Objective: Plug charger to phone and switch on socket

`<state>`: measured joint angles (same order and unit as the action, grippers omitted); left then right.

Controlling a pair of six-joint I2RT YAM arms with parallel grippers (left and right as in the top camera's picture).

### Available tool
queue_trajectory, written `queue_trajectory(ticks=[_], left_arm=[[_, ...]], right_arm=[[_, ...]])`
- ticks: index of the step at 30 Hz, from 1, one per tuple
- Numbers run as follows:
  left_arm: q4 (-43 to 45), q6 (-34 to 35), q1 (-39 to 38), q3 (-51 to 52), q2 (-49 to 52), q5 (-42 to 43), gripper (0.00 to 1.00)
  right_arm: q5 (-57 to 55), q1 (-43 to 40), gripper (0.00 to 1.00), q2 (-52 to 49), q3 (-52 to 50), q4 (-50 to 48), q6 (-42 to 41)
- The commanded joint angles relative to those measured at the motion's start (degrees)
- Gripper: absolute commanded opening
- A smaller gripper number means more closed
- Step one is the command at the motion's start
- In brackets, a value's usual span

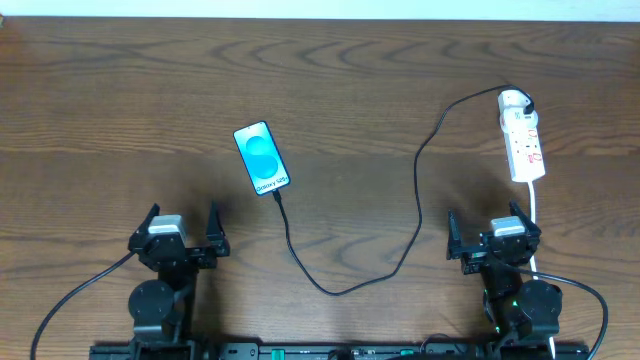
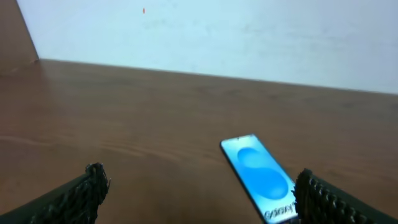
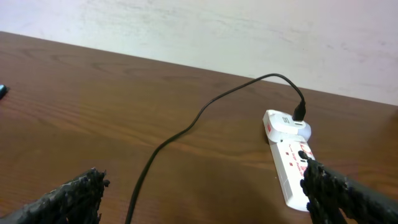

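The phone (image 1: pixel 262 158) lies screen up on the table, blue display lit; the left wrist view shows it (image 2: pixel 258 174) ahead and right of centre. The black charger (image 1: pixel 418 205) runs from the socket's far end in a long loop, and its tip rests at the phone's near end; whether it is seated I cannot tell. The white socket (image 1: pixel 522 140) lies far right, also seen ahead right in the right wrist view (image 3: pixel 289 158). My left gripper (image 1: pixel 182 220) stands open, short of the phone. My right gripper (image 1: pixel 487 225) stands open, just short of the socket. Both are empty.
The socket's white cord (image 1: pixel 536 215) trails toward the near edge beside my right arm. The charger (image 3: pixel 186 127) crosses the table in front of my right gripper (image 3: pixel 202 175). A pale wall (image 2: pixel 217 31) rises behind the table's far edge.
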<state>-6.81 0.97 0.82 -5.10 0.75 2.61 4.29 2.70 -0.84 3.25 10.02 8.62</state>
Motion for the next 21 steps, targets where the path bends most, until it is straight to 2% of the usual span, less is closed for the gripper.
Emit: queue_trajectory(ticks=[1, 21], left_arm=[[2.45, -1.38, 0.13, 3.02, -0.66, -0.72, 0.98], [2.89, -1.38, 0.13, 4.87, -0.52, -0.72, 0.98]], right_arm=[[0.37, -0.42, 0.99, 0.42, -0.26, 0.02, 0.02], [0.37, -0.42, 0.99, 0.42, -0.26, 0.02, 0.02]])
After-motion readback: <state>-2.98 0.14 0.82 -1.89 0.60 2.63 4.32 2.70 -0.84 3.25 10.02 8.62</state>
